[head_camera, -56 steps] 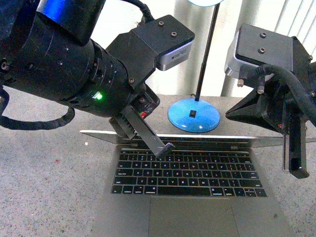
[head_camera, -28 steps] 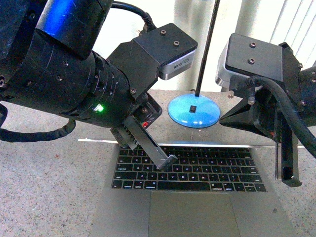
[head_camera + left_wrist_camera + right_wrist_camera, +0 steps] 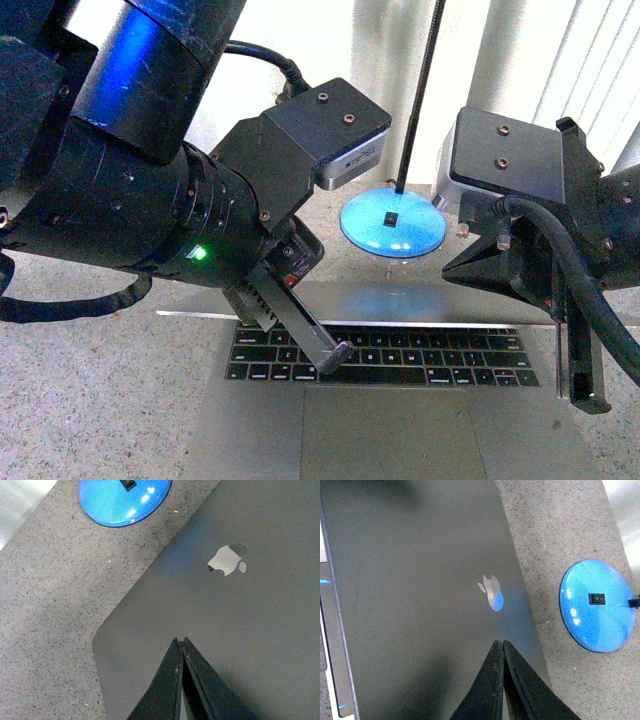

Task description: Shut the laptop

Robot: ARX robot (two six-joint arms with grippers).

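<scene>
Laptop (image 3: 400,440): lies flat on the speckled grey table (image 3: 90,400), directly on the robot's side of the round blue lamp base (image 3: 393,225), with its back edge near that base but apart from it. Half shut, with the lid (image 3: 400,300) tipped far forward over the deck, grey outer face turned up and catching a blue glint. Leaves the front rows of the black keyboard (image 3: 420,355) and the wide trackpad (image 3: 385,440) uncovered on the side away from the lamp base.

Left gripper (image 3: 181,641): hangs to the left of the lamp base and nearer the robot, over the laptop's left half. Closed tight into a black wedge, nothing caught in it. Points its tip at the lid's outer face, with the apple logo (image 3: 227,560) off to the tip's right. Contact with the lid impossible to tell. Carries a small green light (image 3: 198,254) on the wrist housing behind it.

Right gripper (image 3: 500,642): hangs to the right of the lamp base and nearer the robot, over the laptop's right edge. Also closed tight and empty. Sits over the lid's outer face just beside the logo, close to the lid edge that faces the lamp base. Touching or just above: not clear.

Lamp base: stands beyond the laptop, bearing a small black rocker switch (image 3: 596,599) on its top and a thin dark lamp pole (image 3: 420,100) rising from its back edge.
</scene>
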